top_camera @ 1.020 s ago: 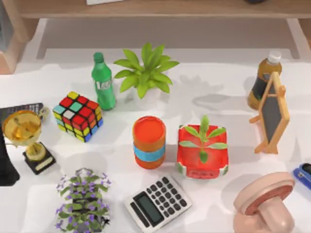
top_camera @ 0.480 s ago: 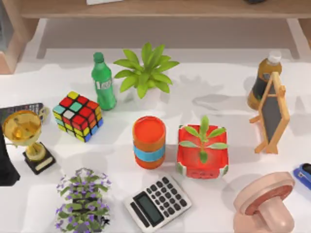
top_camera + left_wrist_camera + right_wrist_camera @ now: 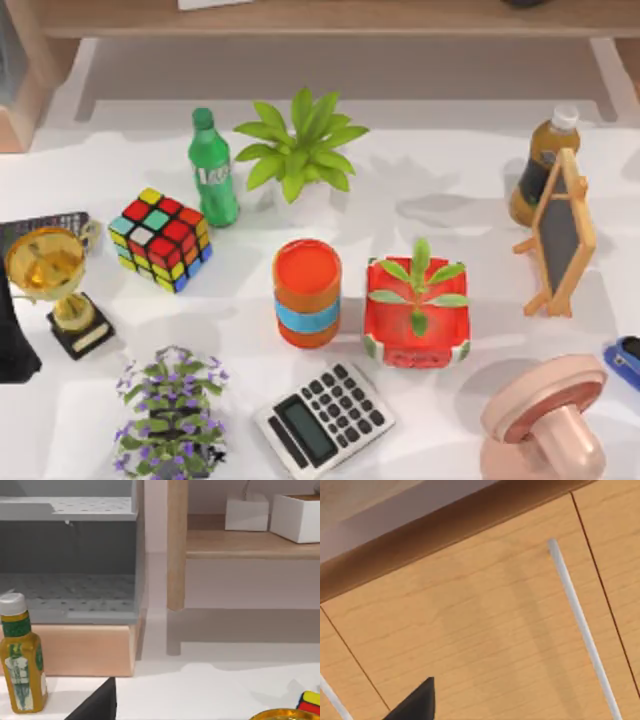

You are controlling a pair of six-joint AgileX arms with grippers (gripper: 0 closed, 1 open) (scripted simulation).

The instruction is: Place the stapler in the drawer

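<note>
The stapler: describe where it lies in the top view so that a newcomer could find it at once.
Follow the white table to its right edge. Below the small wooden-framed chalkboard and beside the big pink mushroom-shaped object lies the stapler, half cut off: the one bright-blue thing there, with a black top.

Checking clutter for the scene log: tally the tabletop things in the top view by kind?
Plants: 3
Bottles: 2
Stapler: 1
Calculator: 1
Puzzle cube: 1
Trophy: 1
Orange can: 1
Small chalkboard: 1
Pink stamp: 1
Remote or keyboard: 1
Total: 13
</note>
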